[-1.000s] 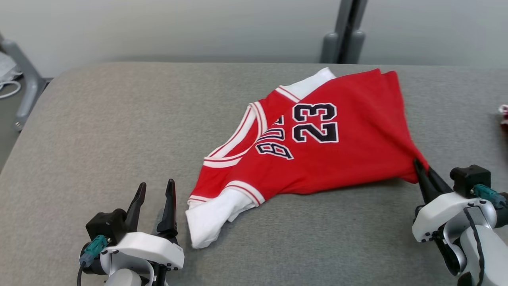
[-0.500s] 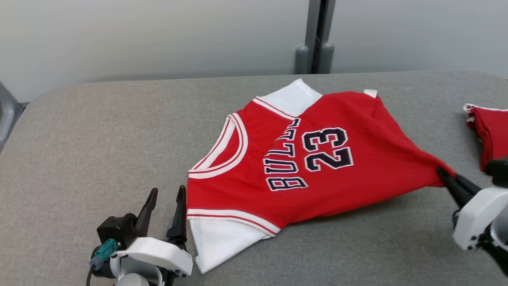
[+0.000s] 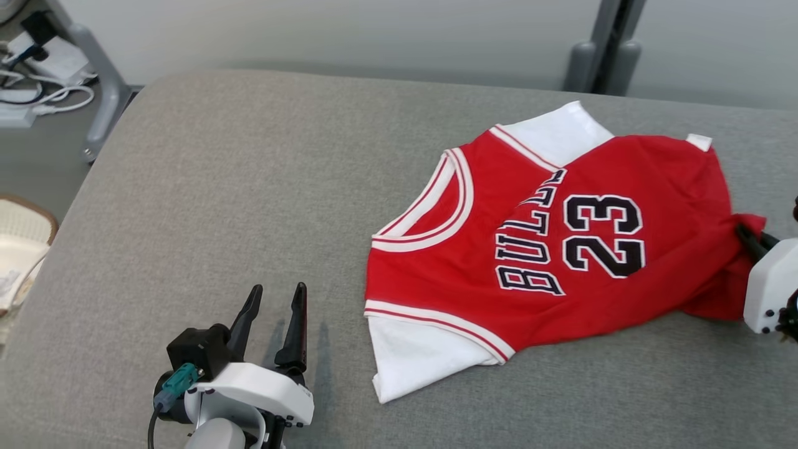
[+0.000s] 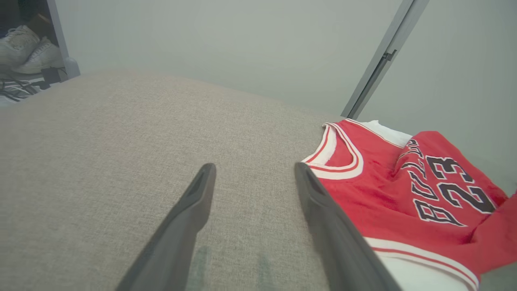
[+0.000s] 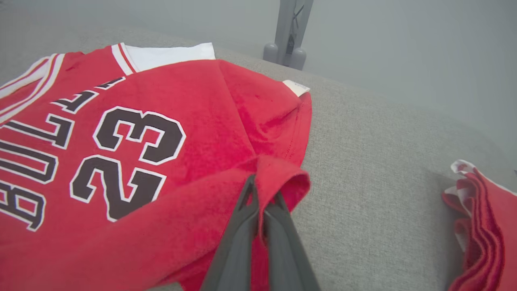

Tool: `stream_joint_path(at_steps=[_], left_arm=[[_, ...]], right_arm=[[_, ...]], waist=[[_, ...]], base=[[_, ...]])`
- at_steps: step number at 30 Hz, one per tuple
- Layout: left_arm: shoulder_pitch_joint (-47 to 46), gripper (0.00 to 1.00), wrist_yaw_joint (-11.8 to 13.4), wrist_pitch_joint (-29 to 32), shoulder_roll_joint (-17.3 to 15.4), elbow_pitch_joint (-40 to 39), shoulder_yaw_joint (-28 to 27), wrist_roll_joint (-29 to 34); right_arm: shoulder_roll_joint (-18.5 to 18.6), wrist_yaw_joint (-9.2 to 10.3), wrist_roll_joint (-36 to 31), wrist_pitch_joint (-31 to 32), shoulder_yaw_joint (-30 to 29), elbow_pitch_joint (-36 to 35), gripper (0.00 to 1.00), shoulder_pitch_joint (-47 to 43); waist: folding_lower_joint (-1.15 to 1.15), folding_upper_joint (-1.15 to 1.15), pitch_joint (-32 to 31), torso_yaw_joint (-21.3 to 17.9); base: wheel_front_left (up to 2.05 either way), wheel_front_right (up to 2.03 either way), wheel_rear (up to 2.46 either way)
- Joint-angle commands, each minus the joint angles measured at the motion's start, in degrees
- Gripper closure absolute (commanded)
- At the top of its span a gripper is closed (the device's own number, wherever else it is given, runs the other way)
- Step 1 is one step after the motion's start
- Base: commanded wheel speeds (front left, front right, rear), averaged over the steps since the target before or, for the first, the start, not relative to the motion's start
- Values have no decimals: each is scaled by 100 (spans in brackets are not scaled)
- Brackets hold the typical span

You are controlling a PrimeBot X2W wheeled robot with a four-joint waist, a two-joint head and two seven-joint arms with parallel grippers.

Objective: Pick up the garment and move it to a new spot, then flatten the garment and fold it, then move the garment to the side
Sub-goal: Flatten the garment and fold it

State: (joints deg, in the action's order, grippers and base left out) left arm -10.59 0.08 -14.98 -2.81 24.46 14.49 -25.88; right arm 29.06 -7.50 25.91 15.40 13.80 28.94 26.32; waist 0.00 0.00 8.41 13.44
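Observation:
The garment (image 3: 548,249) is a red basketball jersey with white sleeves and a black "23", lying crumpled on the grey padded table (image 3: 249,187). My right gripper (image 3: 745,234) at the right edge is shut on the jersey's red hem corner, lifted and folded over the body. The right wrist view shows the fingers (image 5: 258,218) pinching that red fold of the garment (image 5: 161,141). My left gripper (image 3: 271,321) stands open at the lower left, left of the white sleeve, holding nothing. In the left wrist view its fingers (image 4: 194,210) frame bare table, the garment (image 4: 404,190) to their right.
A stack of folded red clothes (image 5: 484,226) lies on the table right of my right gripper. A grey post (image 3: 601,56) stands behind the table. Cables and a metal leg (image 3: 93,75) are on the floor at far left, with a pale basket (image 3: 19,243) below them.
The head camera has swung. My right gripper has carried the pinched hem corner inward over the jersey, slackening and folding that side. The left gripper has stayed open in place.

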Motion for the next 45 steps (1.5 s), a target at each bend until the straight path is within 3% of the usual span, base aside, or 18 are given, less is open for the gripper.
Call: stream_joint_path(at_steps=[1,2,4,5,6,13,17,24,32,37,45], left_arm=[[-117,0,15,-15,-18,-26,20,-54],[-117,0,15,-15,-18,-26,20,-54],[-138,0,16,-15,-23,-37,40,-61],[-153,0,21,-15,-25,-40,42,-70],[-169,0,24,-15,-23,-41,51,-75],[-209,0,68,-15,-22,-49,37,-86],[-216,0,50,-15,-26,-26,31,-57],[-94,0,85,-15,-25,-22,7,-56],[183,0,57,-15,-23,31,-18,-8],[322,0,-29,-15,-23,224,141,-205],[-49,0,18,204,-22,745,259,-677]], right_arm=[[-11,2,-150,-233,32,409,82,266],[-11,2,-150,-233,32,409,82,266],[-71,2,-342,-531,77,803,67,471],[-88,2,-457,-717,28,1015,46,575],[-148,2,-543,-839,3,1260,0,647],[-535,2,-1037,-1382,225,2347,0,1005],[-646,2,-1219,-1426,808,2607,0,993],[-740,2,-952,-2291,416,2683,0,954],[-902,2,-731,-2990,-329,2016,0,330],[-1306,2,-986,-3062,-979,1116,0,-299],[-1747,2,-1375,-2952,-1169,280,0,-666]], waist=[[0,0,193,203],[0,0,193,203],[0,0,250,240],[0,0,270,248],[0,0,284,254],[0,0,270,72],[0,0,164,-139],[0,0,-99,-440],[0,0,-369,-577],[0,0,-419,-723],[0,0,-267,-1108]], base=[[0,0,0],[0,0,0],[0,0,0],[0,0,0],[0,0,0],[0,0,0],[0,0,0],[0,0,0],[0,0,0],[0,0,0],[0,0,0]])
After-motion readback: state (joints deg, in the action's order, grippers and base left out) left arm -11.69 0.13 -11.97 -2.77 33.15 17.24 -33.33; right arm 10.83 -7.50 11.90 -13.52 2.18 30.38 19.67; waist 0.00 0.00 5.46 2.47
